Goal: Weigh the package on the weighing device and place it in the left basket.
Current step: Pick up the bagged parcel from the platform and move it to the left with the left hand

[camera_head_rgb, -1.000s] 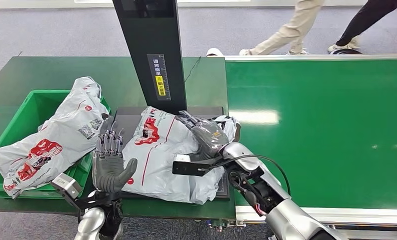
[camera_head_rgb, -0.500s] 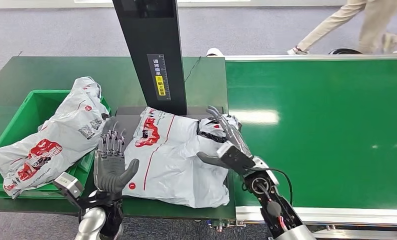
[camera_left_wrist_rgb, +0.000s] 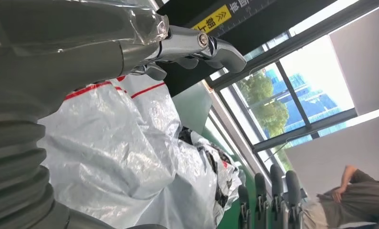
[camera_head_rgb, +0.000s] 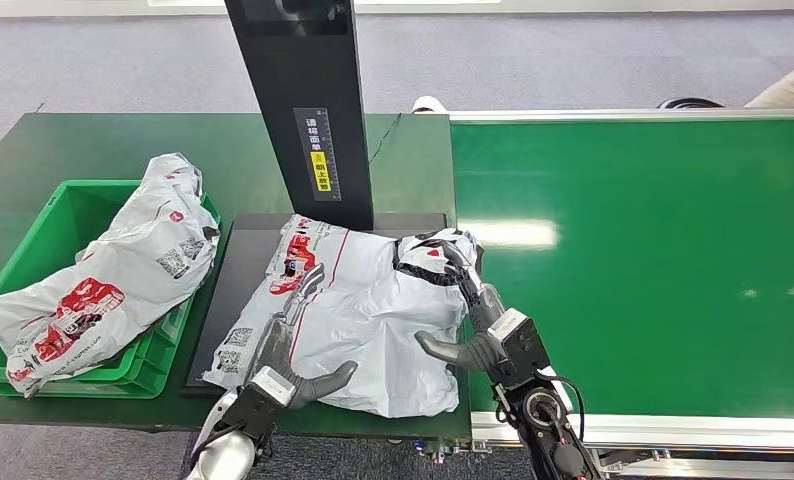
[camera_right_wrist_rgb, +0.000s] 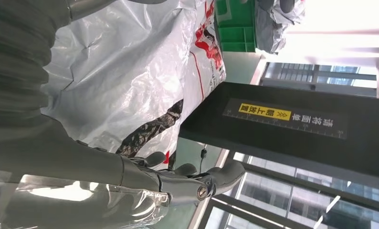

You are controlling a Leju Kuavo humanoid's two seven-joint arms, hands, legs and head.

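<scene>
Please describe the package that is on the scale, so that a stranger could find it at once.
Find the tall black post on the green table. At its foot lies a black weighing plate, and the package lies on it. Unlike the similar bag in the green basket, both robot hands flank it.

Package (camera_head_rgb: 358, 310) lying on scale plate (camera_head_rgb: 235, 290), just in front of scale post (camera_head_rgb: 308, 110). Left hand (camera_head_rgb: 283, 365) sitting at package's near left edge, right hand (camera_head_rgb: 478, 320) touching its right side. Basket (camera_head_rgb: 43, 240) standing left of scale, second package (camera_head_rgb: 113, 265) lying in it, leaning over rim. Conveyor belt (camera_head_rgb: 653, 260) lying right of scale.
</scene>
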